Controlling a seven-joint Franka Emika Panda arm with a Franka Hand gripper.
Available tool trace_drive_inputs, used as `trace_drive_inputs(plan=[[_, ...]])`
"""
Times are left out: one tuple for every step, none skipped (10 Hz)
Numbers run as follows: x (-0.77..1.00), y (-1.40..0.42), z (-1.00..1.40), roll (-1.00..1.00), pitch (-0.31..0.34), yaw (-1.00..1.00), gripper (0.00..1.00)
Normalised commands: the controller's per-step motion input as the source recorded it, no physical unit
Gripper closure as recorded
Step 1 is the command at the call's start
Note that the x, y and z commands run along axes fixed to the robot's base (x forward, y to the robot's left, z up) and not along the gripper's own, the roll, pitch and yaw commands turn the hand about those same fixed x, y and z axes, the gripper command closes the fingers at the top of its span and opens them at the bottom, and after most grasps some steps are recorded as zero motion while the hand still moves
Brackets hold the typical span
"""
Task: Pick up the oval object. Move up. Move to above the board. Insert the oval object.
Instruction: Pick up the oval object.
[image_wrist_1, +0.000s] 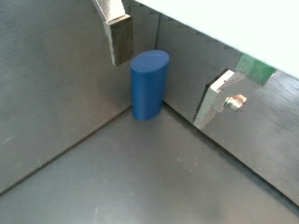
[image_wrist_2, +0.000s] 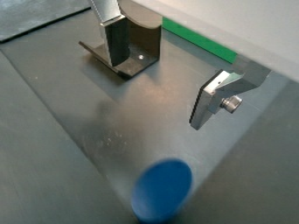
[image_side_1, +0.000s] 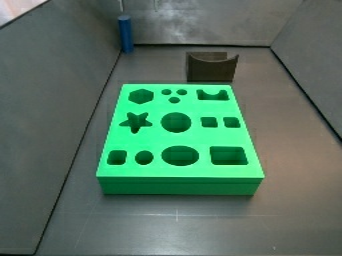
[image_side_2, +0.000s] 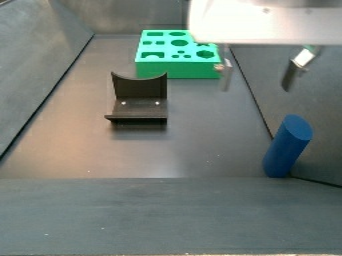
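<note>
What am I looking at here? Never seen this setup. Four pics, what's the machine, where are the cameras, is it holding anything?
It is one robot arm with a two-finger gripper, working over a dark floor with walls. Two cameras sit on its wrist and look down past the flat silver fingers; two more stand fixed beside the work area.

On the floor:
- the oval object, a blue peg standing upright in a corner; also seen in a side view
- the board, a green block with star, hexagon, round and square holes
- the fixture, a dark bracket that is part of the rig

Nothing is held. The gripper hangs open well above the floor, away from the peg, not touching it.
</note>
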Motion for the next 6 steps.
trace_drive_inputs(plan=[[-0.23, 0.15, -0.22, 0.07, -0.003, 0.0, 0.0], [-0.61, 0.35, -0.43, 0.08, -0.099, 0.0, 0.0], [-0.43, 0.39, -0.47, 0.04, -0.109, 0.0, 0.0], [-0.37, 0.38, -0.47, 0.03, -0.133, 0.0, 0.0], [-0.22, 0.34, -0.45, 0.03, -0.106, 0.01, 0.0], [-0.01, 0.28, -0.38, 0.0, -0.084, 0.02, 0.0]])
